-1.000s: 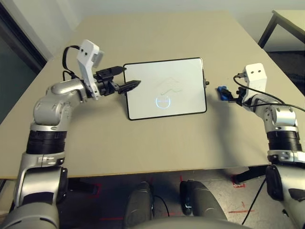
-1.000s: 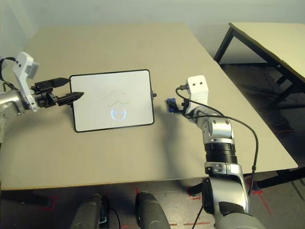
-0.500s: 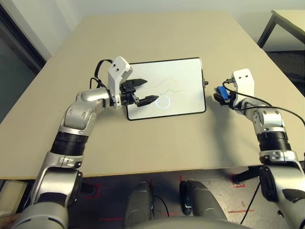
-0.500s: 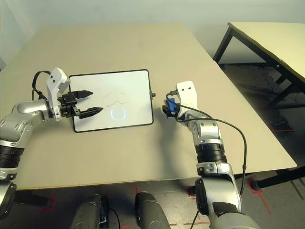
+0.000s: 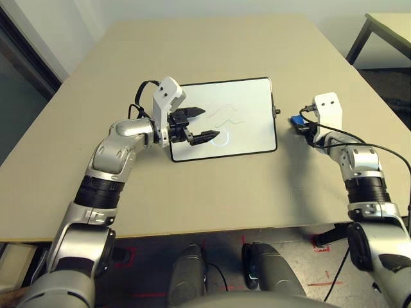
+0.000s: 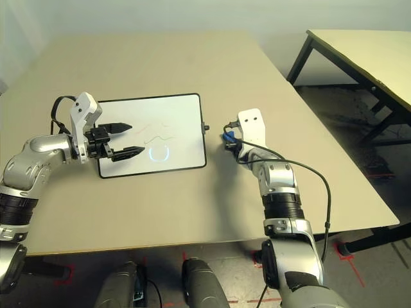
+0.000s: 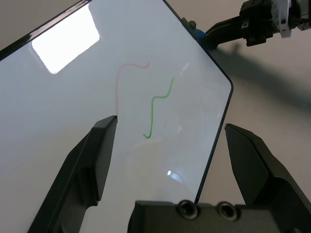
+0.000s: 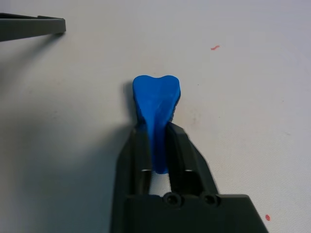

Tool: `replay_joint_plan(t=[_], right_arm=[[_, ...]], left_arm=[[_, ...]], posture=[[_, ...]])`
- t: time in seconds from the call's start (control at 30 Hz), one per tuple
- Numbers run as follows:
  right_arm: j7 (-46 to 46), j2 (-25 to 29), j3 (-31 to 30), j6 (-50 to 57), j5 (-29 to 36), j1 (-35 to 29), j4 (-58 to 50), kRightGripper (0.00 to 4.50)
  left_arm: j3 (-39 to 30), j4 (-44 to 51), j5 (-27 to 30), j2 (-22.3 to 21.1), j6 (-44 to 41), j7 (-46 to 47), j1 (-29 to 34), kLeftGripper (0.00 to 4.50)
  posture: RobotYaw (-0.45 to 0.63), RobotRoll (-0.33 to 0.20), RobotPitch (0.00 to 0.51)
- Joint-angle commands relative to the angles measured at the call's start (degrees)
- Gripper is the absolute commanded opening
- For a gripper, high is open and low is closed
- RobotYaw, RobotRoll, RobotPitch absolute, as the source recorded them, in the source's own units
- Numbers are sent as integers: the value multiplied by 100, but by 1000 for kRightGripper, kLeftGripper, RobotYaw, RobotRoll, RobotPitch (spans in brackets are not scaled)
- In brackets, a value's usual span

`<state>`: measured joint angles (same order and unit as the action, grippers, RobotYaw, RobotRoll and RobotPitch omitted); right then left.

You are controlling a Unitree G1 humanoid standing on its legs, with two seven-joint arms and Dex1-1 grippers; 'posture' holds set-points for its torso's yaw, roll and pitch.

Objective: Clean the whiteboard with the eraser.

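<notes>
Blue eraser (image 8: 156,94): on the bench (image 5: 225,199), just beyond the whiteboard's right side, pinched across its narrow middle, a hold that likely keeps it from twisting and should leave its underside free to wipe.
Right end effector (image 8: 156,126): clenched on the eraser, reaching in from the robot's right; whether the block's weight is off the bench cannot be told.
Whiteboard (image 5: 253,93): flat on the bench between the two arms, its face up, a layout that seems meant to give one arm the wiping and the other the steadying.
Side knob (image 5: 277,111): on the board's right edge, facing the eraser; the wiping arm probably needs to lift over it and the frame.
Red line (image 7: 118,87) and green line (image 7: 152,114): unwiped on the white face, the evident targets.
Left end effector (image 5: 212,122): released, its fingers spread above the board's left part, holding nothing, perhaps there to brace the board against sliding; contact cannot be told.
Black cable (image 6: 327,192): looped along the right arm, worth keeping clear of the stroke.
</notes>
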<state>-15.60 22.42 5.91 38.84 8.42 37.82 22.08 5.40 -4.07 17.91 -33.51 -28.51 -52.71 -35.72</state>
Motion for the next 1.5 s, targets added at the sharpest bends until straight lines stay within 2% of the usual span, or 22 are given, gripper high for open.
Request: replay_joint_plan(t=[0.03,0.57,0.87,1.1,1.2,1.5], right_arm=[[-9,-23,-23,16,-53,-15,213,106],[80,35,110,-298,-47,219,463,13],[-134,289,266,569,326,334,-1319,13],[-660,-8,-33,1233,963,342,-2706,13],[-938,-267,-248,968,1125,170,-2897,13],[-1493,-543,-960,-719,625,-42,-1846,13]], left_arm=[[18,146,-45,-53,-73,-25,20,4500],[-70,185,-29,-88,-132,71,-56,4500],[-190,133,-19,-169,-123,123,-57,4500],[-381,27,-16,-268,-135,196,-68,4500],[-463,-9,12,-280,-200,263,-60,4500],[-457,-26,6,-278,-231,247,-88,4500]], posture=[[-44,0,102],[-39,0,86],[-61,0,85],[-71,0,90],[-66,0,89],[-47,0,89]])
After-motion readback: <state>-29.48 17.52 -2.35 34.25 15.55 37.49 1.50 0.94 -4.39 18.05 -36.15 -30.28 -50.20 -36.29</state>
